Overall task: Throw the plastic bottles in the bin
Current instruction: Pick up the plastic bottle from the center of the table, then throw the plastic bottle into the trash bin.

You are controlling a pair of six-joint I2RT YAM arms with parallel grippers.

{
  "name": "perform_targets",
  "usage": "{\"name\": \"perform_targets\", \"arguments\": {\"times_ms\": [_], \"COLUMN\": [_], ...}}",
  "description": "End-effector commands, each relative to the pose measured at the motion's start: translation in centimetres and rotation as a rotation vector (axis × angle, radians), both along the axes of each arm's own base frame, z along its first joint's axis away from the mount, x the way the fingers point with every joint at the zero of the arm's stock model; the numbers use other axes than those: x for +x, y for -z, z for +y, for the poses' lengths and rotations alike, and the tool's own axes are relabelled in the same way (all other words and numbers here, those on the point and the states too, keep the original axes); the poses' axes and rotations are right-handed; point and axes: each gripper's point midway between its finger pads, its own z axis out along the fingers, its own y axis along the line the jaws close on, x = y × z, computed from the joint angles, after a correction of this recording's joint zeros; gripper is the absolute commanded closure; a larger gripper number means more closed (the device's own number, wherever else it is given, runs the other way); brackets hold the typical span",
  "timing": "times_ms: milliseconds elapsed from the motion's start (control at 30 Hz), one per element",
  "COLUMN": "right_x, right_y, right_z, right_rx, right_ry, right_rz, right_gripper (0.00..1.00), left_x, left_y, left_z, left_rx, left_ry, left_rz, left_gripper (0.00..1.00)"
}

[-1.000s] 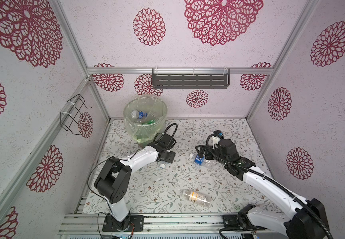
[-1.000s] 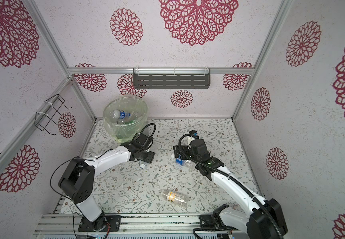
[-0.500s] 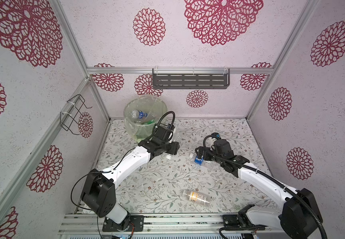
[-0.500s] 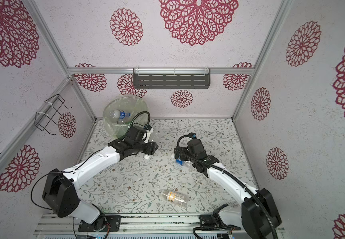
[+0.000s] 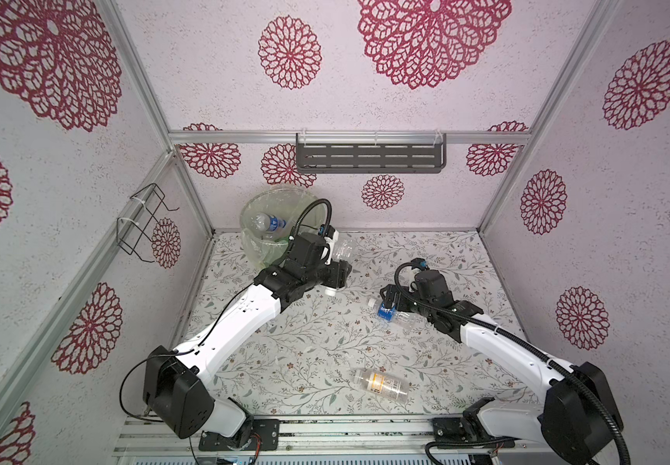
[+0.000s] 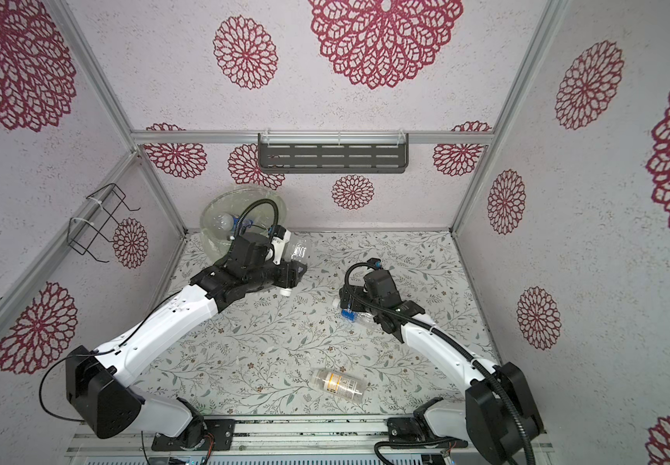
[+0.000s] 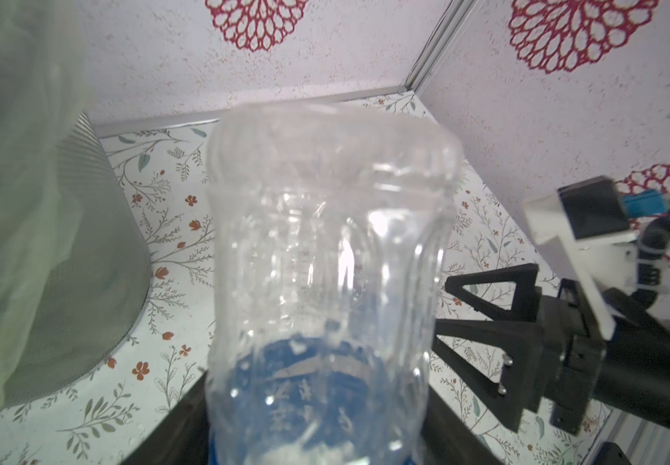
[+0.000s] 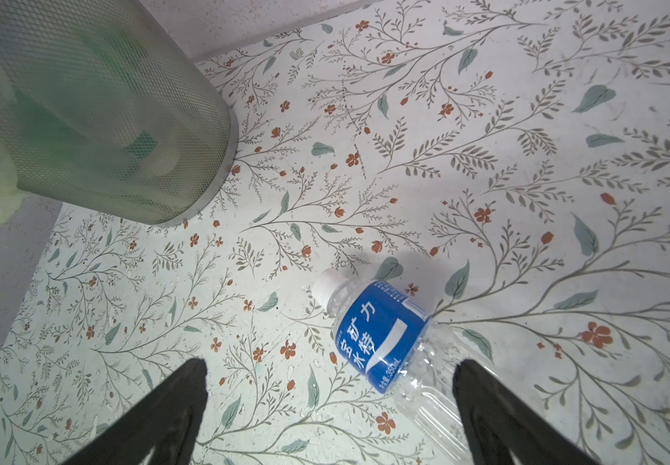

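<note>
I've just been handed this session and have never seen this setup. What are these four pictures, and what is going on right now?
Two white-and-black robot arms stand at the front of a flower-patterned table, each ending in a two-fingered gripper. Two pictures look down on the whole booth from one overhead camera head; the other two come from a camera on each wrist. The left gripper is shut on a clear plastic bottle with a blue label, near the round grey-green mesh bin, which already holds bottles. The right gripper is open above a second blue-labelled clear bottle lying on the table. A third clear bottle with a white-and-yellow label lies near the front edge.
</note>
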Motion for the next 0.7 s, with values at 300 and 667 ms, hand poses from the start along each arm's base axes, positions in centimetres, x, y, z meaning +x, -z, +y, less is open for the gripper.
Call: {"name": "perform_targets", "arguments": {"times_ms": [300,667], "right_x": [1.1,1.3], "right_y": [-1.4,-0.8], "right_z": [-0.1,-0.1], "right_rx": [0.042,0.057], "right_ry": [0.028,0.036], "right_rz": [-0.031,-0.027], "right_gripper": [0.01,0.01], "left_x": [-0.1,-1.3], "left_y": [-7.3,-9.5], "left_z": [4.4,11.6], "left_rx": [-0.192,-0.349], "left_ry": [-0.135,-0.37], "left_rz": [-0.122,-0.161], "left_gripper": [0.33,0.35]}}
